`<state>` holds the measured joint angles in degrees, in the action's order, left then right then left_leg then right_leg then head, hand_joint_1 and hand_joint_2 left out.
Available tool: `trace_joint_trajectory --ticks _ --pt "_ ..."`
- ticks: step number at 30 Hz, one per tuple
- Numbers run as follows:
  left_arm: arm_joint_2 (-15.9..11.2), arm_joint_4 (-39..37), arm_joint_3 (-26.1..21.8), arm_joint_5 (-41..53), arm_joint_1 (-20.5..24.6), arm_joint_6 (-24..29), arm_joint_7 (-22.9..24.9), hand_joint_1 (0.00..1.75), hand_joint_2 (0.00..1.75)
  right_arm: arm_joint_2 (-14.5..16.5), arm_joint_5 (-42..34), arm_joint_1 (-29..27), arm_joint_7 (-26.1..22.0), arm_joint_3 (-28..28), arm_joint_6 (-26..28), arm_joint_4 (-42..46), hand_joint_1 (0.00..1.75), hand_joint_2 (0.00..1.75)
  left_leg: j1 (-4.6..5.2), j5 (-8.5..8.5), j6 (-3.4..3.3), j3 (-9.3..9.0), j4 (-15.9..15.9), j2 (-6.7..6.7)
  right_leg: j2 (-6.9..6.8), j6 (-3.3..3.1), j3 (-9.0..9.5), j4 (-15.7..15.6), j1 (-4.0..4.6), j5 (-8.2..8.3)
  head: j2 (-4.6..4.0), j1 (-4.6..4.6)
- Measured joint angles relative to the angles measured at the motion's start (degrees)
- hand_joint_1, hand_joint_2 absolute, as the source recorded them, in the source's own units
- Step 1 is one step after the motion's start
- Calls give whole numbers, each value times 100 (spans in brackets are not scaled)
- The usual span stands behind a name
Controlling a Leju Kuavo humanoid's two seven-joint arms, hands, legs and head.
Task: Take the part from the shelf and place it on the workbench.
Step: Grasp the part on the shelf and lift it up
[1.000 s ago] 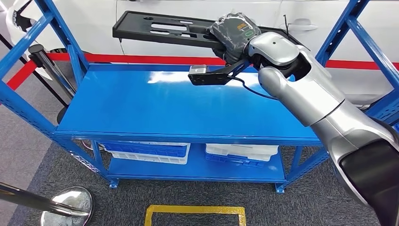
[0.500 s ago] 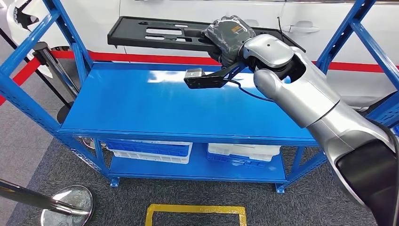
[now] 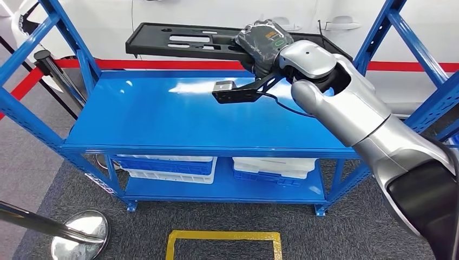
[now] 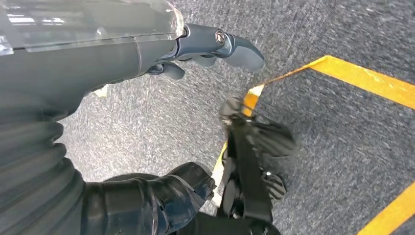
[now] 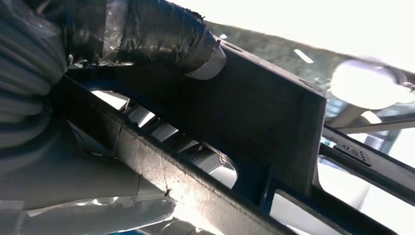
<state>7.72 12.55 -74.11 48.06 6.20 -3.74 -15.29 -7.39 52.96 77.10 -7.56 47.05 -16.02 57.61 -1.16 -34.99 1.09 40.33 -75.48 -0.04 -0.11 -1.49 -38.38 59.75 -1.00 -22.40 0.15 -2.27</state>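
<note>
A long flat black plastic part (image 3: 184, 42) with several slots hangs in the air above the back edge of the blue shelf top (image 3: 178, 116). My right hand (image 3: 265, 42), wrapped in a dark cover, grips the part near its middle. The right wrist view shows the thumb (image 5: 161, 34) pressed on the black part (image 5: 264, 112) from close up. My left hand (image 4: 147, 54) hangs low over grey carpet, fingers loosely apart and holding nothing.
Blue uprights (image 3: 73, 49) frame the shelf on both sides. White and blue bins (image 3: 168, 167) sit on the lower shelf. A white car body (image 3: 227, 13) stands behind. A chrome stanchion base (image 3: 81, 233) and a yellow floor marking (image 3: 224, 241) lie in front.
The whole picture has shifted a little, so the camera moved. My right hand still holds the part at about the same height above the shelf.
</note>
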Motion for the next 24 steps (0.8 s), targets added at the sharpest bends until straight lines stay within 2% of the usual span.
trace_joint_trajectory --ticks 1,2,4,5,6,8,9,10,11,13,14,15,16,17,18,19,20,21,22,24 --pt "0 0 0 0 1 1 2 0 175 1 -2 0 -1 16 0 -2 175 175 -1 93 -1 -141 142 1 -1 10 -48 10 1 35 0 0" --pt "0 0 -1 0 3 2 5 0 175 2 -3 3 -1 28 1 -4 175 175 -3 246 -9 -386 482 1 -2 24 -93 24 1 69 0 0" --pt "0 0 -1 0 12 5 15 0 175 8 -7 22 -3 46 4 -13 175 175 9 444 -47 -886 1273 -5 -5 76 -169 46 8 141 0 2" --pt "0 0 -1 0 15 7 20 0 175 15 -10 34 -6 52 8 -23 175 175 22 491 -76 -1012 1511 -13 -8 108 -188 47 13 181 0 3" --pt "0 0 -1 0 19 8 25 0 175 23 -13 49 -10 60 11 -36 175 175 39 497 -105 -1041 1610 -22 -10 142 -201 37 16 225 0 3" --pt "-1 1 -1 -1 16 11 31 0 175 33 -25 73 -30 88 20 -84 175 175 52 598 -176 -970 1629 -31 -11 212 -208 -22 17 333 0 5" --pt "0 1 -1 -1 19 12 33 0 175 32 -39 84 -47 102 23 -116 175 175 44 659 -215 -940 1650 -22 -3 241 -233 -29 13 321 0 6" --pt "1 1 -1 -1 19 13 35 0 175 29 -69 92 -69 114 23 -152 175 175 32 737 -268 -893 1672 -10 3 263 -280 40 14 201 0 10" --pt "2 1 -1 -1 19 13 37 0 175 26 -110 97 -100 121 19 -183 175 175 21 817 -314 -832 1693 4 10 278 -355 225 15 -30 0 13" --pt "1 2 -1 0 22 13 39 0 175 24 -217 108 -172 134 2 -232 175 175 27 934 -370 -673 1695 19 12 297 -547 917 12 -618 0 15" --pt "-1 2 -1 0 20 14 39 0 175 24 -259 109 -204 143 -4 -255 175 175 33 985 -375 -593 1695 20 12 309 -613 1277 11 -787 0 14" --pt "-2 2 -1 0 18 15 39 0 175 24 -289 111 -227 153 -7 -277 175 175 40 1033 -374 -517 1693 19 12 314 -620 1523 12 -824 0 14" --pt "-3 2 -1 0 16 15 39 0 175 24 -305 112 -238 160 -7 -298 175 175 47 1086 -371 -450 1691 16 12 306 -529 1575 17 -747 0 15" --pt "-3 2 -1 -1 13 16 39 0 175 25 -314 114 -239 164 -3 -316 175 175 57 1133 -363 -397 1690 10 13 281 -335 1416 28 -617 0 15" --pt "-2 2 -1 -2 12 15 39 0 175 27 -318 124 -230 165 3 -328 175 175 61 1174 -355 -357 1689 3 14 231 -42 1071 48 -503 0 15" --pt "10 2 -1 -3 12 15 39 0 175 34 -319 140 -214 165 10 -337 175 175 68 1207 -341 -328 1688 -2 12 161 270 650 74 -478 0 14" --pt "22 2 -1 -4 14 15 38 0 175 47 -315 162 -174 166 31 -340 175 175 64 1242 -313 -311 1691 -2 6 108 516 287 104 -494 0 13" --pt "35 2 -1 -5 15 15 38 0 175 59 -303 185 -127 165 59 -340 175 175 52 1278 -280 -302 1693 3 0 63 677 28 136 -527 0 13" --pt "45 2 -1 -6 15 15 38 0 175 70 -281 200 -74 166 94 -340 175 175 42 1317 -240 -295 1699 8 -7 41 732 -88 159 -551 0 13" --pt "38 3 -1 -8 15 15 38 0 175 81 -210 205 21 166 155 -340 175 175 39 1374 -169 -280 1711 4 -30 25 728 -186 147 -449 0 14"
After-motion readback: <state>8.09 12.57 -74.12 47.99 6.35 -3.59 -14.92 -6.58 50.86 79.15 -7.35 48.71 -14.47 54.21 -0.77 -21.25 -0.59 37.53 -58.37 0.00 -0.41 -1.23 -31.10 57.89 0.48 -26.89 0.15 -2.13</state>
